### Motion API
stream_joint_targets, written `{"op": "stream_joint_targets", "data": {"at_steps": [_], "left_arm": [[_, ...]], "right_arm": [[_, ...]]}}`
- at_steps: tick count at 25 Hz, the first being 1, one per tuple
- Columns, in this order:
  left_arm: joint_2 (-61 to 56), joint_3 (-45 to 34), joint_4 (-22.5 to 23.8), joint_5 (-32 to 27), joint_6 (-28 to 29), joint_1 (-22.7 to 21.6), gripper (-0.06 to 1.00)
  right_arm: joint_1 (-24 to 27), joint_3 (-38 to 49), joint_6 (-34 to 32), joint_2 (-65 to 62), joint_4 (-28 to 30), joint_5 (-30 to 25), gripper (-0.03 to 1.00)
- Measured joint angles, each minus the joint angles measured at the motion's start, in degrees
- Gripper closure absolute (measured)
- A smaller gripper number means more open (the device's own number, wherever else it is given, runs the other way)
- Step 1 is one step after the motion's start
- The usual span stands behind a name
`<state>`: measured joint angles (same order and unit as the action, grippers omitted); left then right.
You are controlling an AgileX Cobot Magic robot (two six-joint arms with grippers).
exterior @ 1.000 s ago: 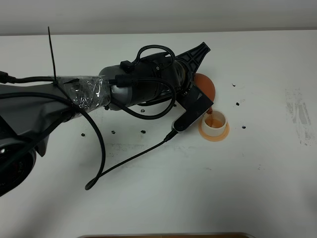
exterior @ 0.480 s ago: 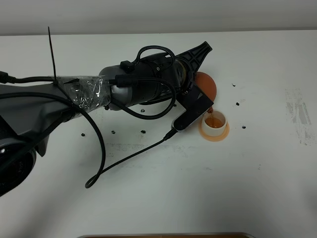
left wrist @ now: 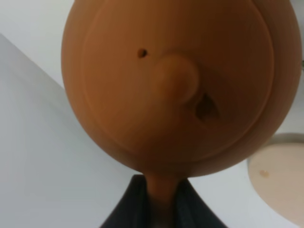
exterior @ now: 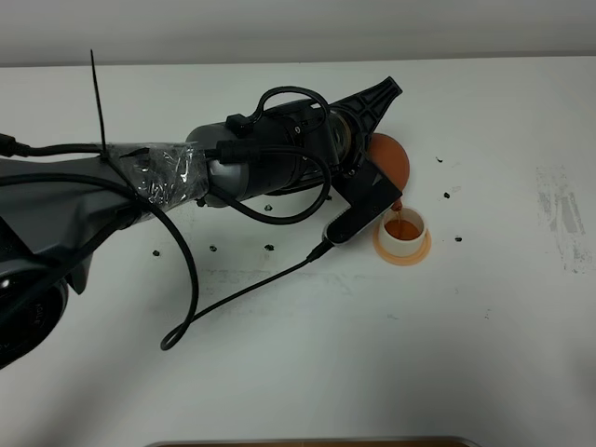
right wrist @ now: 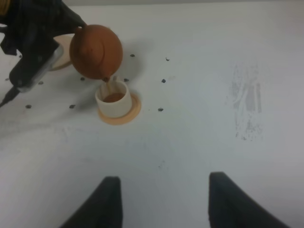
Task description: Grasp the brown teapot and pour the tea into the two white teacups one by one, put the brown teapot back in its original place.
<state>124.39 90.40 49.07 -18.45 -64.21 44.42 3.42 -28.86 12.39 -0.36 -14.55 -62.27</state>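
Observation:
The brown teapot (exterior: 391, 158) is held tilted above the table by my left gripper (exterior: 365, 149). Its spout pours a thin stream of tea into one white teacup (exterior: 402, 228) on an orange coaster (exterior: 402, 251). In the left wrist view the teapot (left wrist: 175, 85) fills the frame, and dark fingers (left wrist: 126, 211) clamp its handle. The right wrist view shows the teapot (right wrist: 96, 51), the cup (right wrist: 114, 98) holding tea, and my right gripper (right wrist: 164, 199), open and empty, well short of them. The cream saucer (right wrist: 61, 47) lies bare behind the teapot. The second teacup is hidden.
The left arm and its cables (exterior: 233, 168) cover the table's left and middle. Small black marks (exterior: 447, 196) dot the white table (exterior: 503, 326) around the cup. A faint grey smudge (exterior: 559, 214) lies at the right. A brown edge (exterior: 307, 443) shows at the front.
The tea level in the cup has risen as the stream kept running. The teapot has shifted slightly to the right. The arm has hardly moved.

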Motion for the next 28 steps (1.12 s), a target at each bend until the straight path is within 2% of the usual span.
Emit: {"op": "stream_joint_targets", "data": {"at_steps": [21, 28], "left_arm": [[0.0, -0.2, 0.3, 0.6, -1.1, 0.7, 0.82], [0.0, -0.3, 3.1, 0.7, -1.3, 0.7, 0.82]], "right_arm": [[0.0, 0.0, 0.0, 0.0, 0.0, 0.0, 0.53], [0.0, 0.0, 0.0, 0.0, 0.0, 0.0, 0.53]]}}
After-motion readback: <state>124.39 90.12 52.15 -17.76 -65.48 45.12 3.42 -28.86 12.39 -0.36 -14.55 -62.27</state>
